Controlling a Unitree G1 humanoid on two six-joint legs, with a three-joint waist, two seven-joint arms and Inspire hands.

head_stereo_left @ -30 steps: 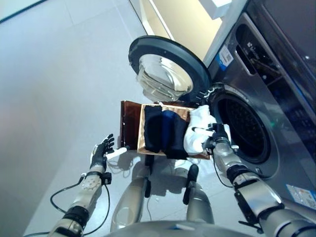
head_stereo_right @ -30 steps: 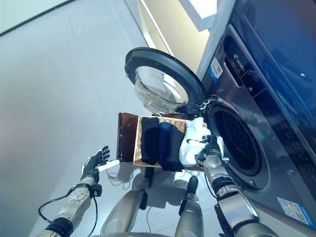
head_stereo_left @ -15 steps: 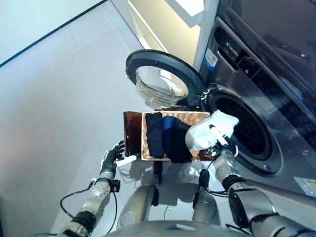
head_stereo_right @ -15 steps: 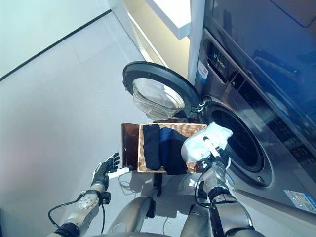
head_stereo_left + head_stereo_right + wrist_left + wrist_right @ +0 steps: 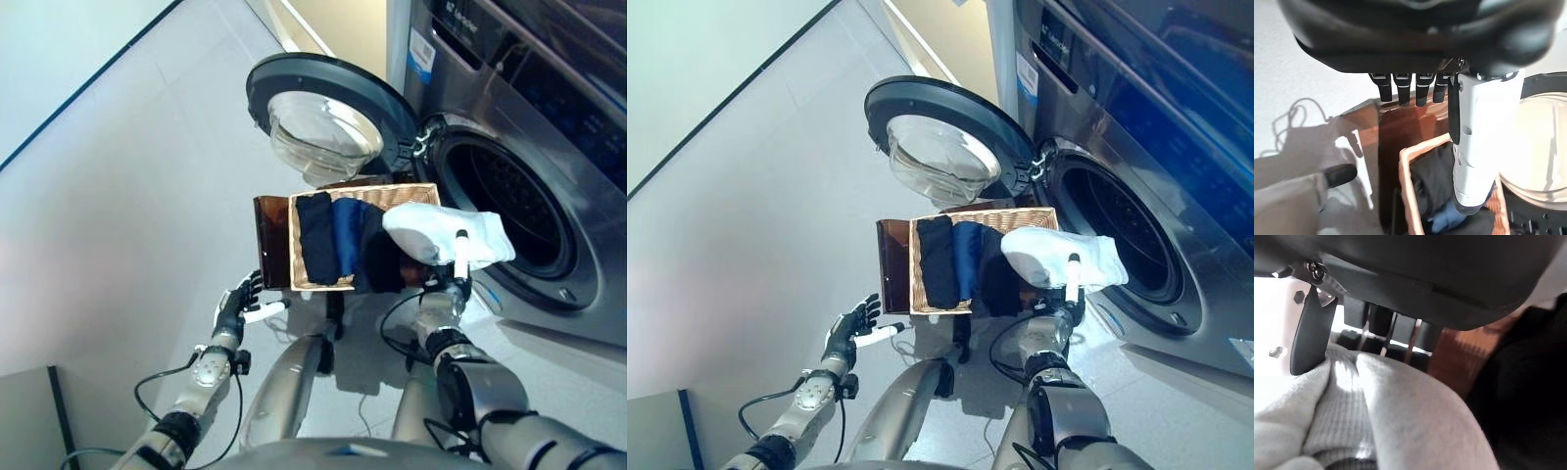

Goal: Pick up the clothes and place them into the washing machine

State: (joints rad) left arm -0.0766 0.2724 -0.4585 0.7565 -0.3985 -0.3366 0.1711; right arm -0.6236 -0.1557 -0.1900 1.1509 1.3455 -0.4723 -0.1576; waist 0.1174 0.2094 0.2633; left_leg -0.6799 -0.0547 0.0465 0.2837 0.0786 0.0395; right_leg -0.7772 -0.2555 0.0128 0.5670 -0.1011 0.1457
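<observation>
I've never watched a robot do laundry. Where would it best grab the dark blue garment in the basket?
Probably from above, at the dark blue garment where its middle lies exposed in the open-topped basket. It lies flat, wedged between black clothes, so pinching up a fold looks easier than reaching past the wicker wall.

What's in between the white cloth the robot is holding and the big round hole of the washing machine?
Nothing. In the left eye view the white cloth, pinched in the right robot hand, reaches the washer opening with only bare air between.
</observation>
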